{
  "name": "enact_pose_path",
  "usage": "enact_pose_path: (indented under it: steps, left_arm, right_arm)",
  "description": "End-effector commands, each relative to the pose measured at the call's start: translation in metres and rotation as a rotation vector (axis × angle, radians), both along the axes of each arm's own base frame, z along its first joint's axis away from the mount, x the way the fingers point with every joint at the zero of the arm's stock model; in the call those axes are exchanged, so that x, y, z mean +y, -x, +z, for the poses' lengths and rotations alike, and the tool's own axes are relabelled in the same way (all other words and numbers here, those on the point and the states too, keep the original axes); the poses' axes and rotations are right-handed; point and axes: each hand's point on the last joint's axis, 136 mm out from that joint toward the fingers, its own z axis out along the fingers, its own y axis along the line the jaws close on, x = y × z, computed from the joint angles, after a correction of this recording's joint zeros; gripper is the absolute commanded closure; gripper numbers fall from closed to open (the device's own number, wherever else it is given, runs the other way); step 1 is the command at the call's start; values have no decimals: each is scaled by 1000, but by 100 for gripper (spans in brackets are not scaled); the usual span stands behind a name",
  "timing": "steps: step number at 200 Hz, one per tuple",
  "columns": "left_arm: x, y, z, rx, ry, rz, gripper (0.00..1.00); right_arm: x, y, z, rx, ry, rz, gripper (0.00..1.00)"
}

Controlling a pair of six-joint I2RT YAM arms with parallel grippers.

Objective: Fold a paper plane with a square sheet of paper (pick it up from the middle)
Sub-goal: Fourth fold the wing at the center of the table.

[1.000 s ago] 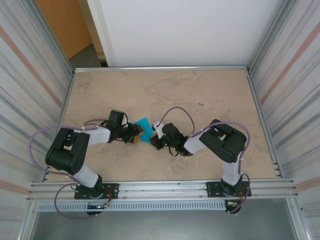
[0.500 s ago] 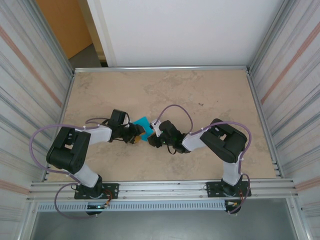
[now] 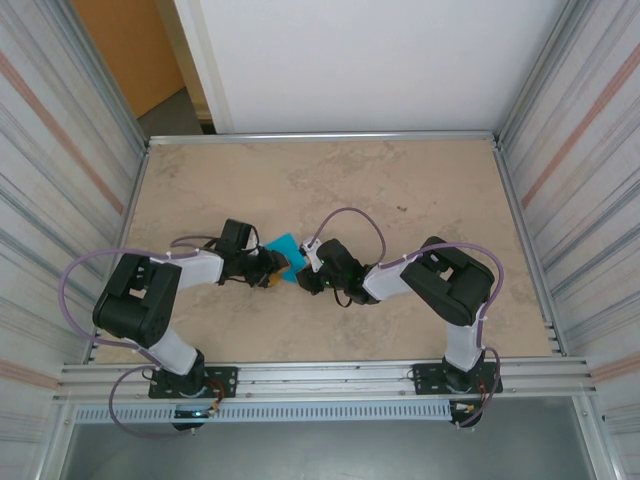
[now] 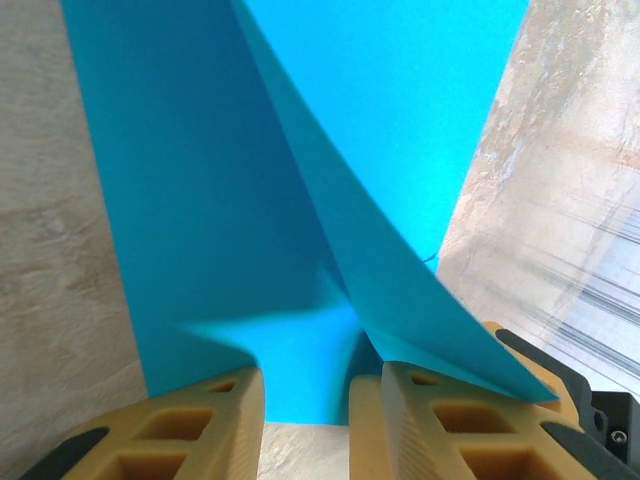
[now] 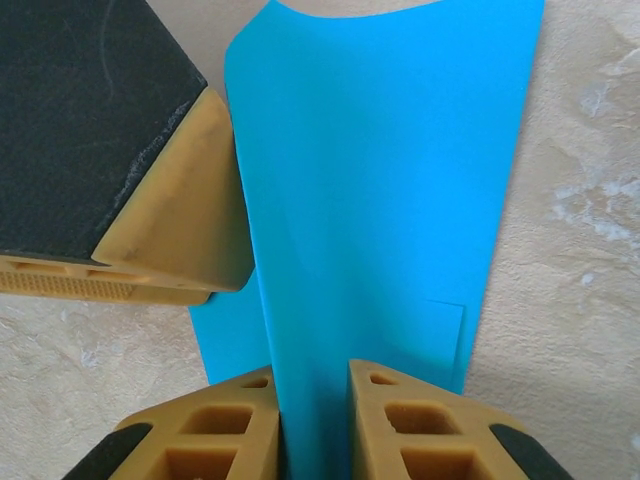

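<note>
Folding a flap of the turquoise sheet near the table's middle

The square sheet of paper [image 3: 285,255] lies on the table [image 3: 400,190], a little left of its centre and toward its near edge, with one flap lifted. The right fingers [image 5: 410,420] stand close together on a raised fold that runs into their gap, not yet pinched. The left fingers [image 4: 190,420] stand apart at the sheet's edge down on the table, the lifted flap draped over one of them. To fold well, I judge the pinch should hold firm while the flap is laid squarely over, then pressed flat to the table from the crease outward; a sideways tug could skew or tear such thin paper
</note>
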Motion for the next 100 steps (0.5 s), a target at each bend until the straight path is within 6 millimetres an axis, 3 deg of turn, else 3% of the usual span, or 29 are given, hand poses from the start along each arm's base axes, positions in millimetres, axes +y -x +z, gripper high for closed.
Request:
enact_pose_path:
  steps: [1,37,100]
  left_arm:
    - [5,5,-7,18,-40,-5,65]
    - [5,3,-1,2,-37,1,67]
    - [-2,-12,33,-140,-11,-42,64]
  right_arm:
    - [-5,3,-5,39,-15,-30,81]
    - [-7,6,-5,72,-81,-47,83]
    - [-12,4,-4,126,-164,-70,86]
